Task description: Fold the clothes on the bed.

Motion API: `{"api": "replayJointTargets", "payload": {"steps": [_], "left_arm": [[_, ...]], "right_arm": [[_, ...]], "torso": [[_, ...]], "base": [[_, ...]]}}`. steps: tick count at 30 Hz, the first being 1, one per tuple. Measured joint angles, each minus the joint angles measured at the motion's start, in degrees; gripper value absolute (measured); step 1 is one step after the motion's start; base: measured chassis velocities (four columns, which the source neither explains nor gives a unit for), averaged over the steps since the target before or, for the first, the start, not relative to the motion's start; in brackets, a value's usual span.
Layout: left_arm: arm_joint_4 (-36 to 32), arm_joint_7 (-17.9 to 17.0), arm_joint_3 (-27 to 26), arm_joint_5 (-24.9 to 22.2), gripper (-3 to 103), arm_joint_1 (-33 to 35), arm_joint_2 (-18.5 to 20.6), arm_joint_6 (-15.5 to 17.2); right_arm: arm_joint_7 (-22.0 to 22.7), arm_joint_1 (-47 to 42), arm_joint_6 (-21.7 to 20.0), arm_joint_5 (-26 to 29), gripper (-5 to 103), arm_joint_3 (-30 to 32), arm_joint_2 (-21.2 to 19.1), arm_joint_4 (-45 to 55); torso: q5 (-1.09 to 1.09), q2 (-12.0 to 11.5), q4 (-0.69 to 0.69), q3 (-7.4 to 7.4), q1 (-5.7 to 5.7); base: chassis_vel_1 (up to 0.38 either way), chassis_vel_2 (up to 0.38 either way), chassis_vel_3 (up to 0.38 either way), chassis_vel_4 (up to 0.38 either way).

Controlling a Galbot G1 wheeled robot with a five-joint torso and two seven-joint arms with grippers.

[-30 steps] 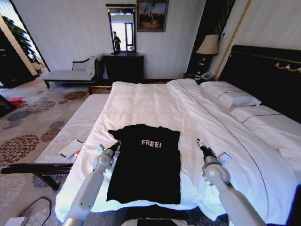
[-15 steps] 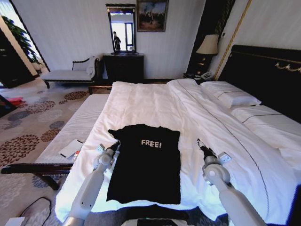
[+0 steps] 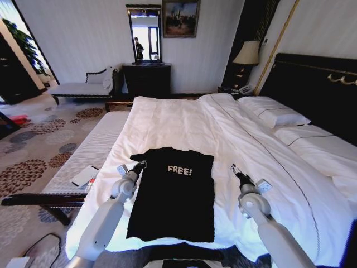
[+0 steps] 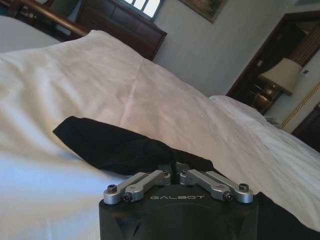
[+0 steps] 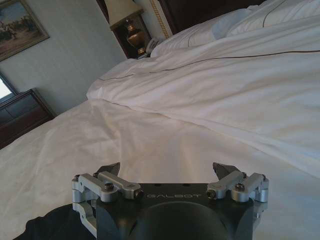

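Note:
The clothes are one black T-shirt (image 3: 173, 195) with white "FREE!" lettering, lying flat on the near part of the bed (image 3: 178, 123). My left gripper (image 3: 140, 164) sits at the shirt's left sleeve, shut, with black cloth bunched up around its fingertips. In the left wrist view the sleeve (image 4: 100, 142) spreads out past the left gripper (image 4: 174, 169). My right gripper (image 3: 234, 168) hovers open over the white sheet, a short way to the right of the shirt. Through the right wrist camera the right gripper (image 5: 165, 170) has its fingers wide apart, with a bit of the shirt (image 5: 45, 225) off to one side.
A striped bench (image 3: 95, 148) runs along the bed's left side, with a notepad (image 3: 83, 176) lying on it. Pillows (image 3: 273, 114) and a dark headboard (image 3: 312, 84) are at the right. A dresser (image 3: 146, 79) and chaise (image 3: 83, 86) stand at the far wall.
My left gripper has moved upward at the shirt's left sleeve. The right gripper has shifted very little.

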Motion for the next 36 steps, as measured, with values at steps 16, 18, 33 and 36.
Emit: {"api": "replayJointTargets", "payload": {"steps": [16, 18, 33, 36], "left_arm": [[2.18, 0.13, 0.11, 3.32, 3, 1.07, 1.72, -1.2], [2.31, -0.1, -0.56, 3.12, 5, 1.9, 1.68, -1.25], [-5.74, -1.36, -5.63, -1.58, 58, 8.91, 2.58, -1.24], [-7.89, -1.16, -7.67, -4.16, 69, 10.48, 2.29, -1.18]], "right_arm": [[0.26, -0.47, -0.16, -0.46, 100, -0.35, 0.42, 0.17], [0.27, -0.75, -0.16, -0.57, 100, -0.23, 0.41, 0.27], [0.82, -2.42, -0.27, -0.91, 100, 1.04, 0.57, 1.29], [0.82, -3.05, -0.28, -0.91, 100, 1.8, 0.38, 1.42]], "torso": [[0.0, 0.0, 0.0, 0.0, 0.0], [0.0, 0.0, 0.0, 0.0, 0.0], [0.01, 0.0, 0.0, 0.0, 0.0], [0.01, 0.0, 0.01, 0.0, 0.0]], "base": [[0.0, 0.0, 0.0, 0.0], [0.0, 0.0, 0.0, 0.0], [0.0, 0.0, 0.0, 0.0], [0.0, 0.0, 0.0, 0.0]]}}
